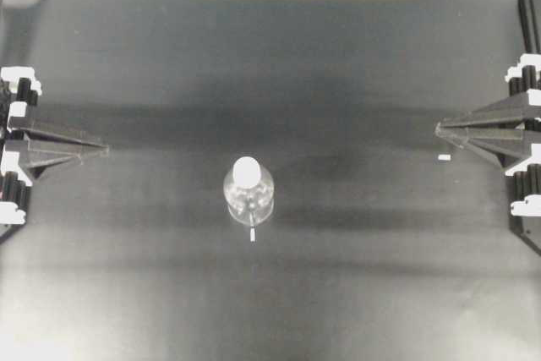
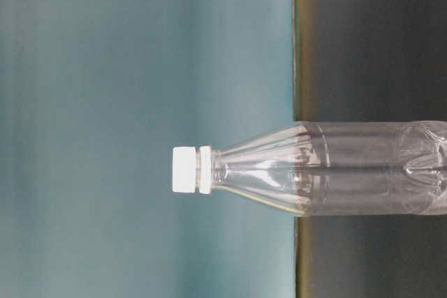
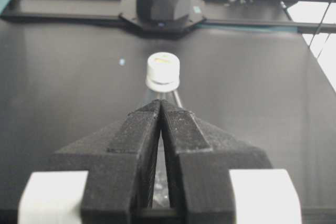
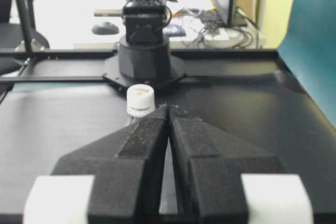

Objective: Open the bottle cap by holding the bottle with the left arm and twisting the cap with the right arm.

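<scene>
A: Where does the bottle stand?

B: Upright near the middle of the black bench, between the two arms and well apart from both. The bottle cap is white and sits on the narrow neck. In the table-level view, which lies turned on its side, the cap is seated over a white collar ring.

A: And the left hand?

B: It is at the left edge of the overhead view, pointing toward the centre. The left wrist view shows its two black fingers pressed together with only a thin slit between them, holding nothing; the bottle rises beyond their tips.

A: The right hand?

B: The same on the opposite side: fingers closed tip to tip, nothing gripped, aimed inward. A small white tape mark lies on the bench just beside its tip, and another white mark lies just beside the bottle's base.
</scene>
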